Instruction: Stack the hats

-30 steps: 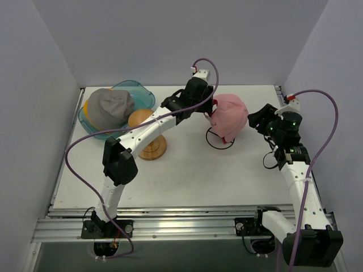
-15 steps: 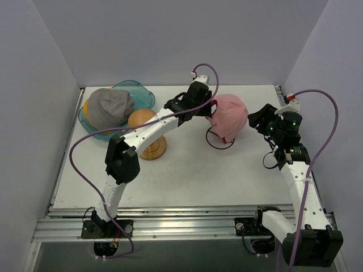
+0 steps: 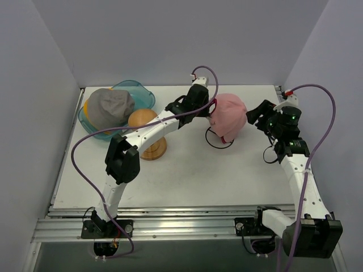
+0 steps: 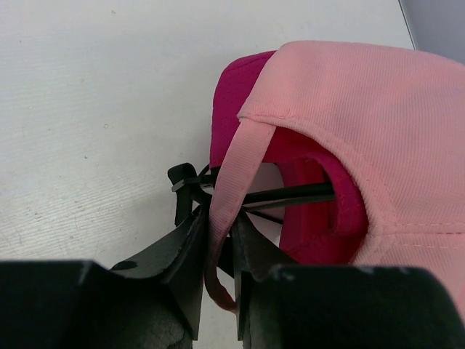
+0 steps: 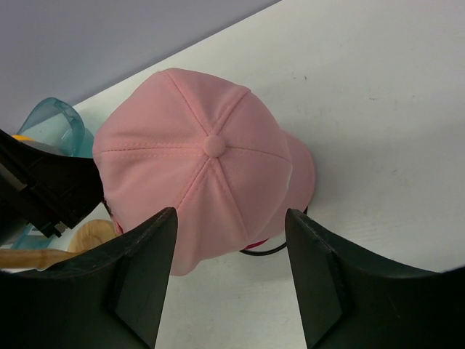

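Note:
A light pink cap (image 3: 228,115) sits over a magenta cap (image 4: 234,98) on a black wire stand (image 3: 218,143) at mid-table. My left gripper (image 3: 211,111) is at the cap's left side, shut on the pink cap's back strap (image 4: 231,171). My right gripper (image 3: 258,116) is open and empty just right of the pink cap (image 5: 207,163), its jaws wide apart. A grey cap (image 3: 109,106) lies on a yellow-orange bucket hat (image 3: 86,106) in the teal tub.
The teal-blue tub (image 3: 142,93) stands at the back left. A wooden hat stand (image 3: 144,119) on a round base (image 3: 154,148) stands between the tub and the caps, under my left arm. Walls close in on the left, back and right.
My left gripper has come down a little and closed on the strap. My right gripper has barely moved. The caps stay where they were.

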`<action>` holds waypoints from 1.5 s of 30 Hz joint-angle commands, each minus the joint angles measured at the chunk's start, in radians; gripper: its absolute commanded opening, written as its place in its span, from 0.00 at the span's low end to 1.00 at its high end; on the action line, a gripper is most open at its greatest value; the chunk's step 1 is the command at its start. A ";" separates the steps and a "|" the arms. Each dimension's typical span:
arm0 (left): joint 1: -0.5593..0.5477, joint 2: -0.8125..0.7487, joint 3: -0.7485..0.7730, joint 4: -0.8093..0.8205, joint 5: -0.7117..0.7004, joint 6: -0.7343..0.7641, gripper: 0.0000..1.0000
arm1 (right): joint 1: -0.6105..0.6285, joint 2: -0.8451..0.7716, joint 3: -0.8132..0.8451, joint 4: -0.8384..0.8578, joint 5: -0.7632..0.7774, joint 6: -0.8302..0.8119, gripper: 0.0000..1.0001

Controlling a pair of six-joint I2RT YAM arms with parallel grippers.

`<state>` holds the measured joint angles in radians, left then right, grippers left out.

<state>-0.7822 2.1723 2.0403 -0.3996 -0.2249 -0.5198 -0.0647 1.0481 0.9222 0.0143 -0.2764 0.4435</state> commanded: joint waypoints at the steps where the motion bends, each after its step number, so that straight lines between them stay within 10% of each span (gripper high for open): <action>1: 0.011 0.003 -0.032 -0.005 -0.021 0.000 0.27 | -0.029 0.016 0.058 0.021 -0.032 -0.012 0.57; 45: 0.023 0.089 -0.129 0.053 0.127 -0.094 0.32 | -0.089 0.020 0.032 0.056 -0.164 -0.071 0.62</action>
<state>-0.7490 2.1826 1.9320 -0.2012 -0.1299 -0.6224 -0.1448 1.0698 0.9581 0.0166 -0.4137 0.3885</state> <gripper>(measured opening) 0.318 0.618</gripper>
